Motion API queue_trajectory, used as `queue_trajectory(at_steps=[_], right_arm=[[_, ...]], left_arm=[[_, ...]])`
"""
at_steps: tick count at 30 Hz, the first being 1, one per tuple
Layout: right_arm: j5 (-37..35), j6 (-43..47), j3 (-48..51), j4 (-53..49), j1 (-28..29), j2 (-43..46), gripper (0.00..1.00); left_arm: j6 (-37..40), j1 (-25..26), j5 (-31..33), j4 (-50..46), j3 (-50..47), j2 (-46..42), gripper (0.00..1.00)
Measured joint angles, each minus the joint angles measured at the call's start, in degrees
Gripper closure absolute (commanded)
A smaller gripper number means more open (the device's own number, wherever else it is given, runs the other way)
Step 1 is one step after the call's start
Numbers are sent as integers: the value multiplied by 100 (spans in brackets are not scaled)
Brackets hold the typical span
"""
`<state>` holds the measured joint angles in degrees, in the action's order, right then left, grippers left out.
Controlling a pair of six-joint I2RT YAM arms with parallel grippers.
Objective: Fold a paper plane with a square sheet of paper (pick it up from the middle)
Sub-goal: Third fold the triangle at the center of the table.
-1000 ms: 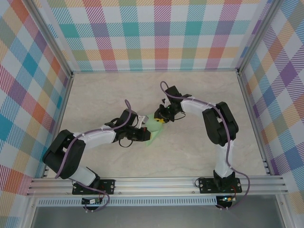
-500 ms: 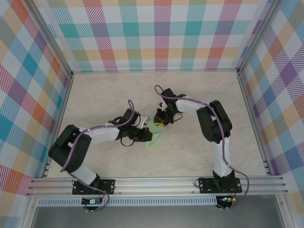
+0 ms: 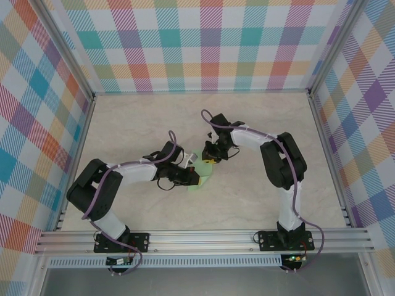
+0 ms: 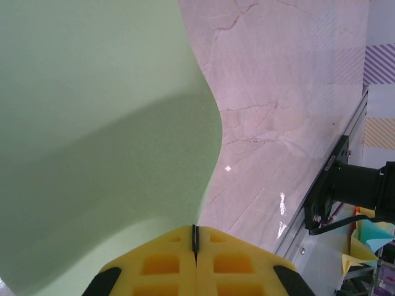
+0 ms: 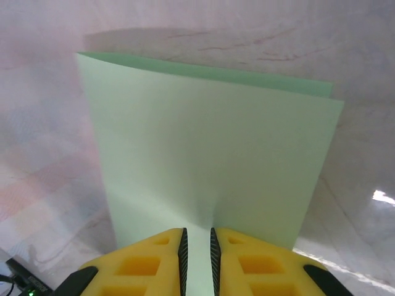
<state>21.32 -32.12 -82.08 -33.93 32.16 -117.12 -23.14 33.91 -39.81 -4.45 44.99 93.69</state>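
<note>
Your left gripper, pressed together, pinches the square sheet of paper at its 9 o'clock edge, mid-counter. The right gripper is parted over the doubled sheet at 1 o'clock. Line up both layers' edges, pull gently, and lay it flat before creasing.

Both my grippers are at one sheet, spaced apart, only the left pinching it.
My left arm lies low and reaches rightward, with the left gripper pads pressed flat together at the edge of the green paper sheet. My right arm doubles back leftward, and the right gripper pads sit a sliver apart, with the sheet showing between them.
</note>
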Motion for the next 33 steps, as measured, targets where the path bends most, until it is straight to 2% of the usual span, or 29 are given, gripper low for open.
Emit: queue_trajectory(at_steps=[10,16,27,33], right_arm=[[470,-192,0,422,92,2,81],[389,-127,0,341,184,-289,81],[391,885,0,-39,203,-350,81],[448,1143,0,-142,203,-348,80]], left_arm=[[2,-2,44,-144,133,15,100],[2,-4,28,-151,195,70,100],[-70,-4,-118,-164,286,76,99],[-63,-4,-61,-356,293,107,99]])
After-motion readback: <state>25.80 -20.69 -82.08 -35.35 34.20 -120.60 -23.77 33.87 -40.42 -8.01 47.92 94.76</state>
